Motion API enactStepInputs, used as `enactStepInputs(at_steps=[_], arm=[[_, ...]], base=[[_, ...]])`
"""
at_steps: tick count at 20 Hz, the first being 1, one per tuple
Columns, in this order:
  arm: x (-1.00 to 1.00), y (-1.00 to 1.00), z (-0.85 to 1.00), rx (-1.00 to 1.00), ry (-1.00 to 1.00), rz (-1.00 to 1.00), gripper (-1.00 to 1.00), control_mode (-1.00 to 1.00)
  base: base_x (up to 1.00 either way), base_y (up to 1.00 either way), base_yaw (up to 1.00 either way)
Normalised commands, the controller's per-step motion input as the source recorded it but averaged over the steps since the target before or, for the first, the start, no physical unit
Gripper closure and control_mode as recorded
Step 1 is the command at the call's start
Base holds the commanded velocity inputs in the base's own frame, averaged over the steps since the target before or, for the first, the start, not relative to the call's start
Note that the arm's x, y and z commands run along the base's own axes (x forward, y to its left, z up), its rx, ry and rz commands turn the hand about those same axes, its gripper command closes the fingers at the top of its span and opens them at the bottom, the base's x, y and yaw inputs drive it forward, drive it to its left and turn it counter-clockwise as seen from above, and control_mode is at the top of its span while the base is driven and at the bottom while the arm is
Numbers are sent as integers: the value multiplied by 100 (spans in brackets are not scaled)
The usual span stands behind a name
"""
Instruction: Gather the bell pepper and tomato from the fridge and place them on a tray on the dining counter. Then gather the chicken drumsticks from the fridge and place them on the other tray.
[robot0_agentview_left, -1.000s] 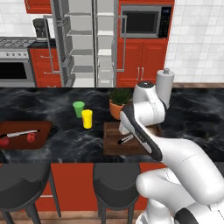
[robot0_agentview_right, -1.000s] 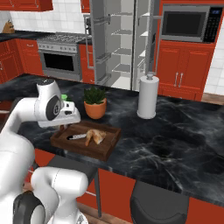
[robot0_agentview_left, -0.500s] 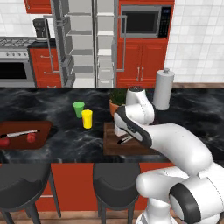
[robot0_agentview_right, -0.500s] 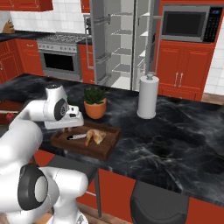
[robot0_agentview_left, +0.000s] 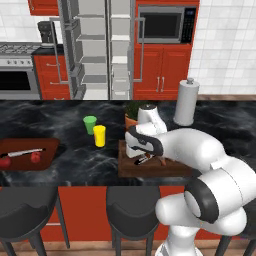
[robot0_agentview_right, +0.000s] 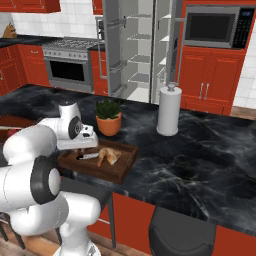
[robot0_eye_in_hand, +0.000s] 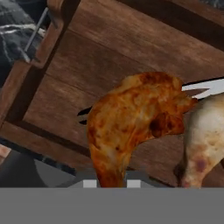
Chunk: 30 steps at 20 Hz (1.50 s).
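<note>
gripper: jaws closed on the thin bone end of the darker drumstick; in the hand view the meat runs straight up out of the two finger tips at the bottom edge (so it's pinched by the tail, fat end leading).
long axis: the darker drumstick's bone end sits at the jaws, then it curves away and broadens toward the far side of the dark brown tray; its body hangs over the tray floor, inside the raised rim, and whether it's touching the wood can't be told.
neighbour: the pale drumstick lies just beside it on the same tray, the two nearly touching at the fat ends.
tray spot: in the right base view the dark brown tray sits on the dining counter right in front of the potted plant, with both pieces visible on it.
other tray: the reddish-brown tray is well apart to the left, holding red things that look like the veg.
judgement: the drop looks lined up, so letting go is probably all that's left.
</note>
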Motion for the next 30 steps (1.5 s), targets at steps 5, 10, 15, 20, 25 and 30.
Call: enactStepInputs(at_steps=[5,10,15,20,25,30], arm=[[28,1,-30,0,1,-2,100,-100],[28,0,-28,0,1,-1,100,-100],[28,0,-32,0,2,-1,100,-100],[22,0,-36,0,2,-1,100,-100],[6,2,-33,0,1,0,-100,-100],[-19,0,-4,0,-2,0,-100,-100]], base=[[0,0,0],[0,0,0],[0,0,0],[0,0,0],[0,0,0],[0,0,0]])
